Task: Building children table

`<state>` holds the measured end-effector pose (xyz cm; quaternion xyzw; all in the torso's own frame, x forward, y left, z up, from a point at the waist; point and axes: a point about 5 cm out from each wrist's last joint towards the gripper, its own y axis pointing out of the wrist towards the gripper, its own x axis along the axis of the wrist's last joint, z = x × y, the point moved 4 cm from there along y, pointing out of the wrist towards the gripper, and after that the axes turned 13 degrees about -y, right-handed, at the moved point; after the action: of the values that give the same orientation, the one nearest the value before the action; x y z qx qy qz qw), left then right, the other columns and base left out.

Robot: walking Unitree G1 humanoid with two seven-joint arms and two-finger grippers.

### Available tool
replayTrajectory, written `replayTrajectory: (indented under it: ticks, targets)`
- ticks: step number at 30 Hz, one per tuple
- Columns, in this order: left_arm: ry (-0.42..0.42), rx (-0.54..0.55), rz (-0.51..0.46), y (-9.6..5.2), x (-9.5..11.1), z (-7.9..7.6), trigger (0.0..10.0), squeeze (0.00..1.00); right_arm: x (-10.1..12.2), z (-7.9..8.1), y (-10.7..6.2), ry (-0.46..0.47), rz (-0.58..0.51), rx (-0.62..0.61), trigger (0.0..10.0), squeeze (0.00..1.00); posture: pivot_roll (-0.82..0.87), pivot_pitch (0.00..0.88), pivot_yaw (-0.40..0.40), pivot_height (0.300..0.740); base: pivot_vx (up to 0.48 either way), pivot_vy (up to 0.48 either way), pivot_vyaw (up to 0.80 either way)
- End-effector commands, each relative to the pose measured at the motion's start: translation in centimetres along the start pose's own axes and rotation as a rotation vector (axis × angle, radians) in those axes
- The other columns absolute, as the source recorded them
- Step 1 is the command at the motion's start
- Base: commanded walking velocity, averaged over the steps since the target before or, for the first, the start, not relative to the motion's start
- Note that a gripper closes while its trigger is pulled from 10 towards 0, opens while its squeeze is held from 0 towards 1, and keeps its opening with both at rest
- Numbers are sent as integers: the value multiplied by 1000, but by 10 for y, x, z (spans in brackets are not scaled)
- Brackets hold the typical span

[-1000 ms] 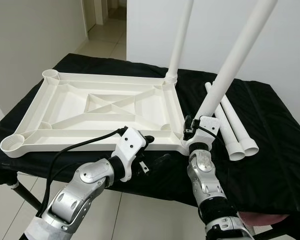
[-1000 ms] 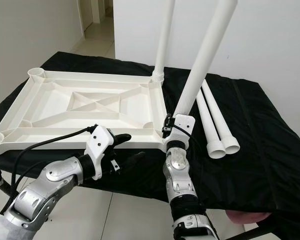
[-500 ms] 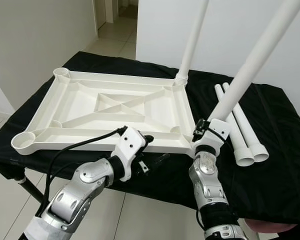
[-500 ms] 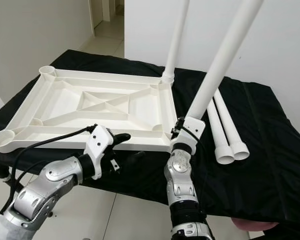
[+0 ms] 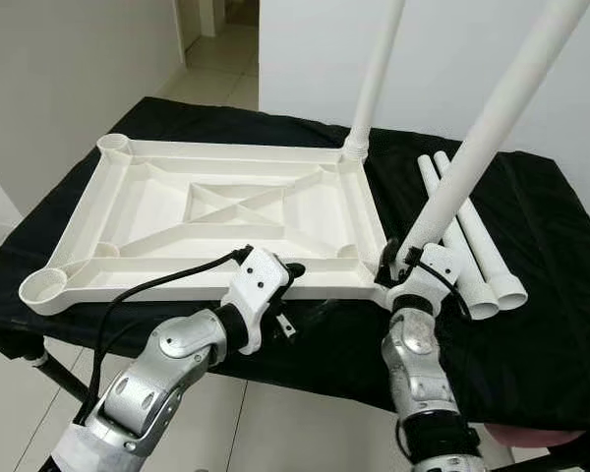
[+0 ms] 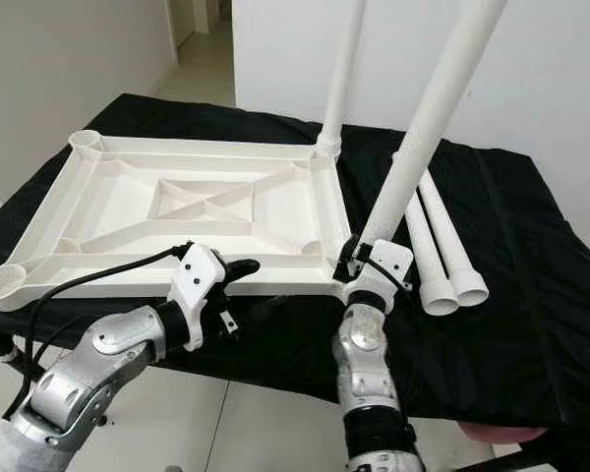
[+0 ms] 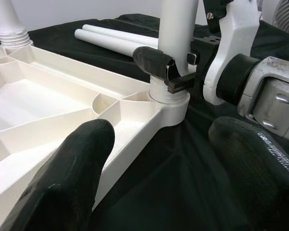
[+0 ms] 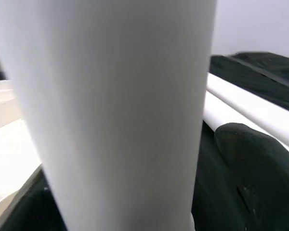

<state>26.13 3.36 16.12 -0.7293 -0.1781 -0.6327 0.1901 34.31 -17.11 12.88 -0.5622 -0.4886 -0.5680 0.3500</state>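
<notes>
**Second leg going into the near corner socket**

The white plastic tabletop [image 5: 226,211] lies upside down on the black-draped worktop [image 5: 541,324], ribs up. One leg [image 5: 374,74] stands upright in the far right corner socket. The right end effector [image 7: 171,72] is open around a second leg [image 5: 482,128] just above its threaded collar, foot seated at the near right corner socket [image 7: 171,103]; the leg leans away to the right. Two spare legs [image 5: 477,246] lie side by side on the cloth just right of the tabletop.

The left end effector [image 5: 310,295] hovers at the tabletop's near edge with fingers [image 7: 67,178] spread wide, gripping nothing.

These look like hollow tubes: light, stiff, smooth, probably slippery under the pads. A low grip near the collar seems best, since the long free end gives leverage. The tabletop looks light enough to slide or twist during seating, so bracing its near rim makes sense.
</notes>
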Motion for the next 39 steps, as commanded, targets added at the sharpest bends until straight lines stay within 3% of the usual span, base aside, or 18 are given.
replayTrajectory:
  ticks: [1,6,9,14,20,22,24,26,31,34,35,36,38,39]
  targets:
    - [-1,-42,16,3,-3,-5,10000,0,7,-5,4,6,-43,22,10000,0,-16,0,-28,740,0,0,0]
    - [-2,-42,13,5,-2,-5,10000,0,9,-7,7,-15,-70,101,10000,0,-21,0,-25,740,0,0,0]
    - [0,-34,9,9,0,-4,10000,0,14,-14,14,-39,-108,256,10000,0,-25,0,-20,740,0,0,0]
    - [1,-33,8,10,1,-4,10000,0,16,-15,17,-26,-113,372,10000,0,-33,0,-18,740,0,0,0]
    - [1,-35,5,11,2,-4,10000,0,16,-17,23,-97,-121,575,10000,0,-36,0,-17,740,0,0,0]
    - [-1,-36,2,12,3,-4,10000,0,15,-15,22,-109,-114,647,10000,0,-36,0,-17,740,0,0,0]
    - [-3,-42,-1,13,4,-5,10000,0,8,-9,16,-129,-82,807,10000,0,-37,0,-14,740,0,0,0]
    - [-3,-42,-1,13,4,-5,10000,0,8,-9,16,-129,-82,807,10000,0,-37,0,-14,740,0,0,0]
    - [8,-52,7,13,4,-5,10000,0,-4,-3,7,-139,-34,966,10000,0,-38,0,-10,740,0,0,0]
    - [8,-52,6,13,5,-5,10000,0,-5,-2,7,-141,-32,979,10000,0,-38,0,-10,740,0,0,0]
    - [4,-49,7,12,5,-5,10000,0,-8,-1,7,-116,-21,994,7961,0,-38,0,-10,740,0,0,0]
    - [1,-48,8,13,4,-4,10000,0,-8,1,7,-115,-20,1000,3961,0,-44,0,-1,740,0,0,0]
    - [-1,-48,9,13,4,-4,10000,0,-9,2,6,-112,-17,1005,3961,0,-44,0,-1,740,0,0,0]
    - [-2,-49,9,13,4,-5,10000,0,-10,2,7,-111,-13,1007,3020,0,-44,0,-4,740,0,0,0]
